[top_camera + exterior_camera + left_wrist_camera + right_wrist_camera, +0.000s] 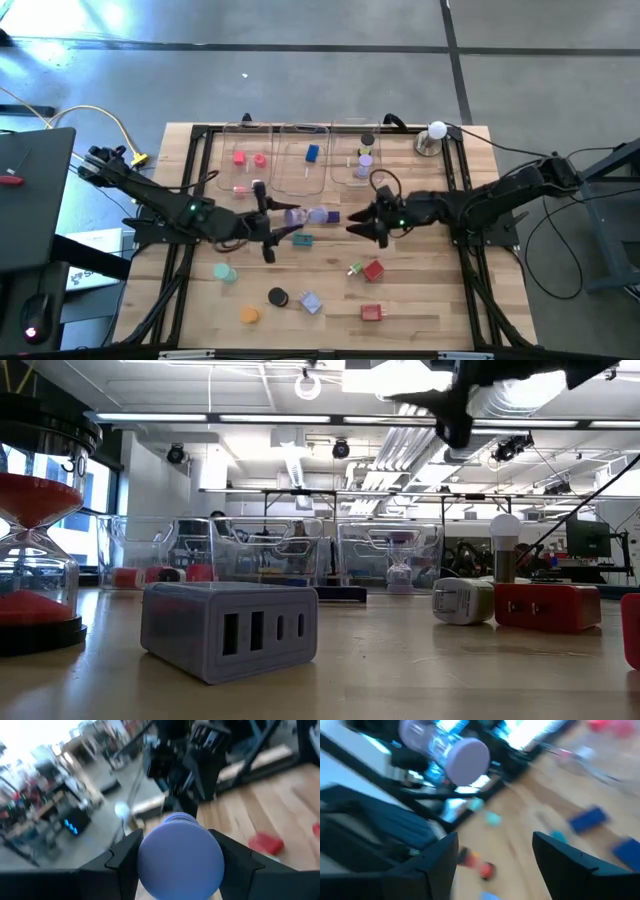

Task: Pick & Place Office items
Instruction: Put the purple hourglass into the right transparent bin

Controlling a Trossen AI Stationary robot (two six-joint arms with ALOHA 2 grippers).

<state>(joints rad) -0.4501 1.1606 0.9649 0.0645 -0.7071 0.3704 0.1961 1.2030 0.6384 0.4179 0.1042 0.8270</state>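
Observation:
My left gripper (283, 222) is raised over the table's middle, shut on a purple sand timer (312, 215) with clear glass between round purple caps (445, 747). The timer sticks out toward my right gripper (358, 222), which hangs open a short way off, its fingers (445, 855) with nothing between them. Loose office items lie on the wood: a teal piece (225, 272), a black disc (278, 296), an orange disc (248, 314), a lavender block (310, 303) and red blocks (373, 270). My left gripper pinches the sand timer between its two fingers (125, 857), at the sides of its near round cap (180, 857). The fingers point about level toward the table's right, along the timer. The timer is lifted clear of the table and juts out level beyond the fingertips.
Three clear trays (305, 160) stand in a row at the far edge, holding red, blue and purple pieces. A white ball on a metal base (435, 135) stands at the far right. A black frame (200, 180) borders the table. Close to the low camera: a red sand timer (35, 510) and a grey charger block (230, 630).

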